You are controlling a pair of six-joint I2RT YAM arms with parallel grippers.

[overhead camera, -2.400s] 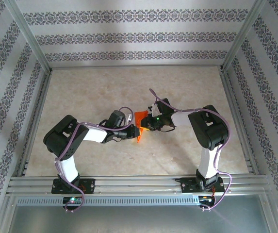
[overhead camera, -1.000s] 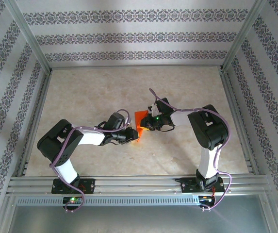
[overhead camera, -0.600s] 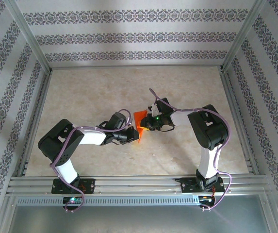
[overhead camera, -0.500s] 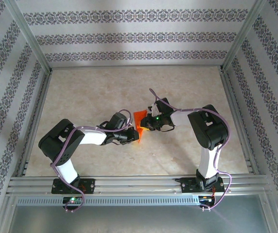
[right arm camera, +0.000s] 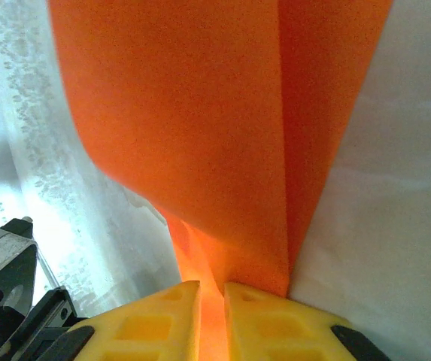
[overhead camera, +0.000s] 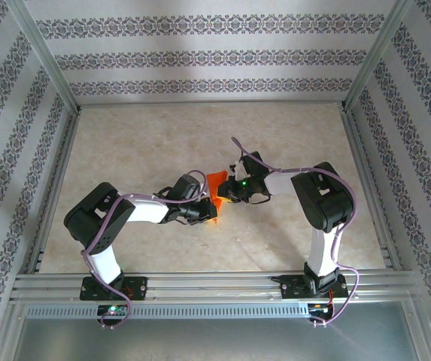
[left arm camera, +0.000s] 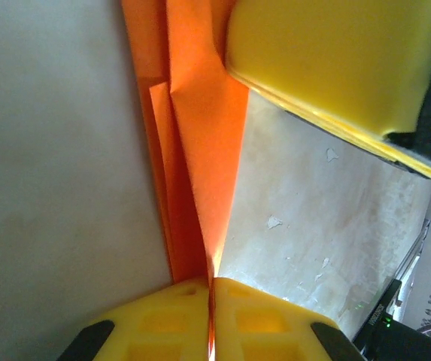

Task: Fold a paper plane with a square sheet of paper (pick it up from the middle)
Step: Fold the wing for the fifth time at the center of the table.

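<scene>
The orange-red sheet of paper (overhead camera: 217,188), folded lengthwise into layers, is held up off the table between both grippers. My left gripper (overhead camera: 207,214) comes from the left and is shut on the paper's lower end. In the left wrist view its yellow fingertips (left arm camera: 162,320) pinch the creased paper (left arm camera: 200,150), which runs up and away from my left gripper (left arm camera: 211,308). My right gripper (overhead camera: 226,195) grips the paper's right side. In the right wrist view the paper (right arm camera: 200,128) rises between the nearly closed pads of my right gripper (right arm camera: 211,301). A right-hand finger (left arm camera: 335,60) shows in the left wrist view.
The beige table (overhead camera: 200,135) stretches out behind and beside the arms. Aluminium frame rails (overhead camera: 215,282) run along the near edge and both sides. Patterned cloth walls (overhead camera: 215,56) close off the back and flanks.
My left gripper has closed on the paper's lower end, and its arm has shifted slightly toward the near edge. The right gripper has held still with the paper.
</scene>
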